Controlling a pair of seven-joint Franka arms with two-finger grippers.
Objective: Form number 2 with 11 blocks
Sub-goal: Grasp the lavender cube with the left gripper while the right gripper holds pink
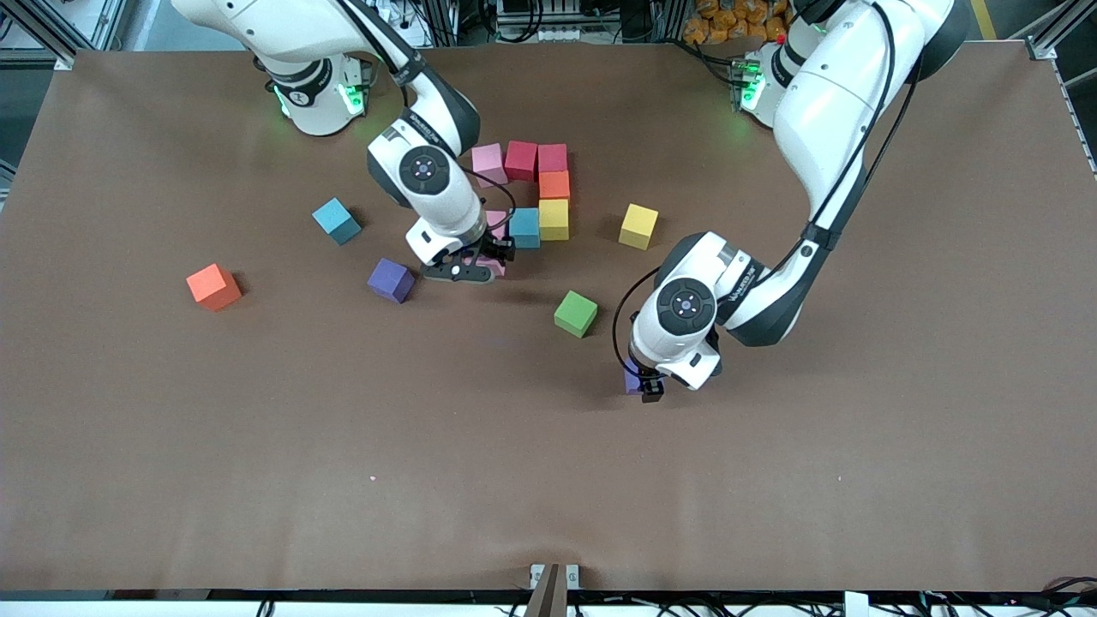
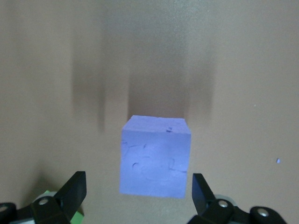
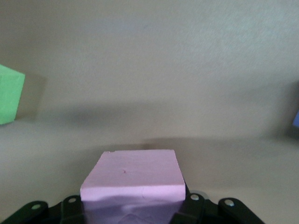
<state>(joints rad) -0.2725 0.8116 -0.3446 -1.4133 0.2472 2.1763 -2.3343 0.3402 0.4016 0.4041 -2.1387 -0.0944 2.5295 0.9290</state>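
My left gripper point(image 2: 138, 186) hovers above a purple block point(image 2: 156, 157), fingers wide and not touching; I should centre, lower, then close squarely. My right gripper point(image 3: 133, 205) pinches a pink block point(image 3: 134, 175) beside the blue block point(image 1: 524, 227) of the half-built number 2 point(image 1: 540, 193); set it flush.

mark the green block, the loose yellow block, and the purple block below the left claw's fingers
green block point(image 1: 575, 313), front view, top face.
loose yellow block point(image 1: 638, 225), front view, top face.
purple block point(image 2: 156, 158), left wrist view, face toward the camera, below the left claw's open fingers.
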